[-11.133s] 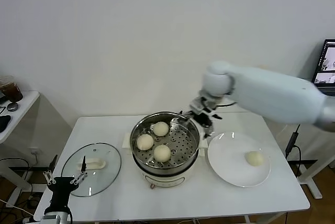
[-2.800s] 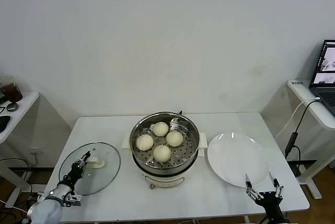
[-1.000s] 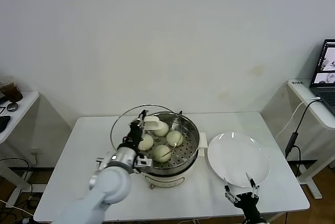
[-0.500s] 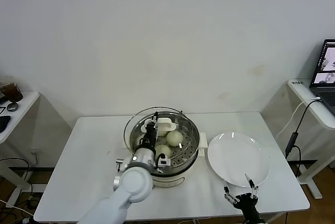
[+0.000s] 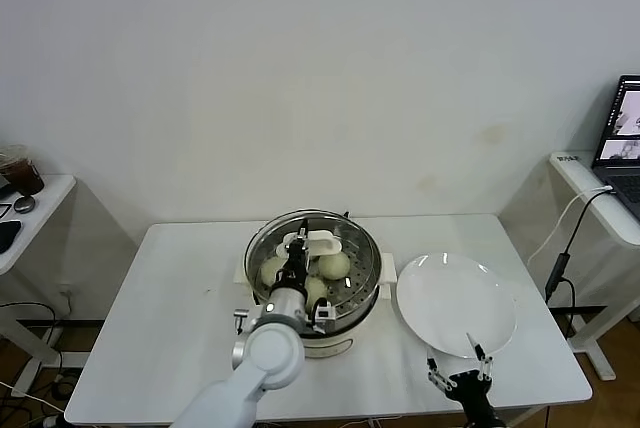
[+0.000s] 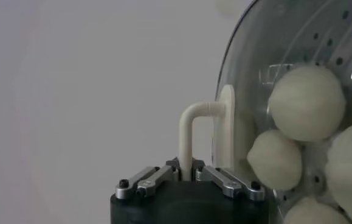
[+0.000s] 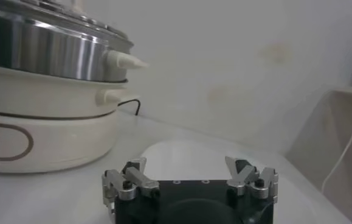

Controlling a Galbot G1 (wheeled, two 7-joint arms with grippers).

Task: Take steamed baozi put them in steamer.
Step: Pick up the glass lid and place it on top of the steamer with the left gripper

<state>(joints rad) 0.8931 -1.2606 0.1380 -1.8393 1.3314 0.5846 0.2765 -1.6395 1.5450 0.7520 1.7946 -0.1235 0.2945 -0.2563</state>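
The steel steamer [image 5: 371, 266] stands mid-table on its white base. Several pale baozi [image 5: 336, 265] lie on its perforated tray, seen through the round glass lid [image 5: 350, 245]. My left gripper [image 5: 297, 254] is shut on the lid's white handle [image 5: 320, 240] and holds the lid over the steamer. In the left wrist view the gripper [image 6: 186, 173] pinches the handle [image 6: 191, 125], with baozi [image 6: 306, 102] behind the glass. My right gripper [image 5: 457, 379] is open and empty at the table's front edge, below the plate. It also shows in the right wrist view [image 7: 189, 178], with the steamer [image 7: 48, 52] beyond it.
The flat white plate [image 5: 455, 303] lies empty to the right of the steamer. It shows in the right wrist view [image 7: 182, 153] just beyond the right gripper. A side table [image 5: 30, 213] stands at the far left and a laptop [image 5: 625, 123] at the far right.
My left gripper has carried the glass lid rightward from beside the steamer to centred over it. The right gripper has come down from the steamer to the front edge.
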